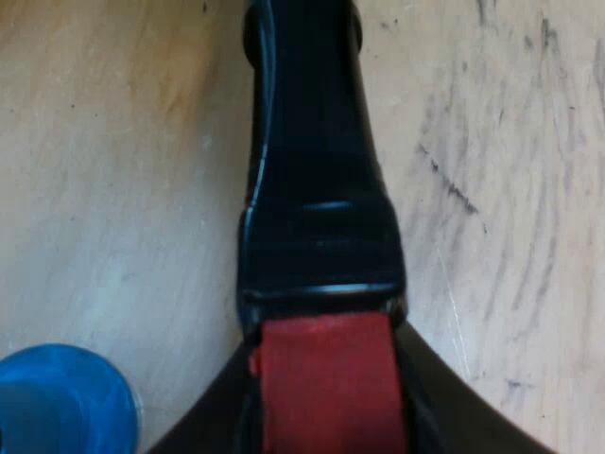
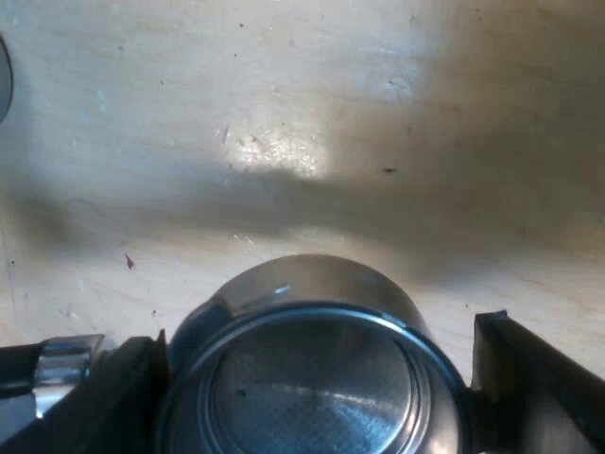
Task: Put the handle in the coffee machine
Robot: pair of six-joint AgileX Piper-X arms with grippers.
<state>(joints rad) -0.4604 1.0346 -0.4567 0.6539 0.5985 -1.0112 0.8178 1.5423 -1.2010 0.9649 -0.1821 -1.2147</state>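
The metal holder's dark handle [image 1: 317, 161] runs away from me over the wooden table, and its red end [image 1: 326, 378] sits between the black fingers of my left gripper [image 1: 326, 402], which is shut on it. The holder's round steel basket [image 2: 312, 378] faces up with its fine mesh bare, and a metal lug [image 2: 59, 364] sticks out at one side. My right gripper [image 2: 317, 392] is shut on the basket, one black finger [image 2: 104, 402] pressed to each side of the rim.
A blue tamper [image 1: 61, 402] stands on the table close beside my left gripper. Pale, scuffed wooden tabletop [image 2: 284, 142] lies beyond the basket, with shadow across it.
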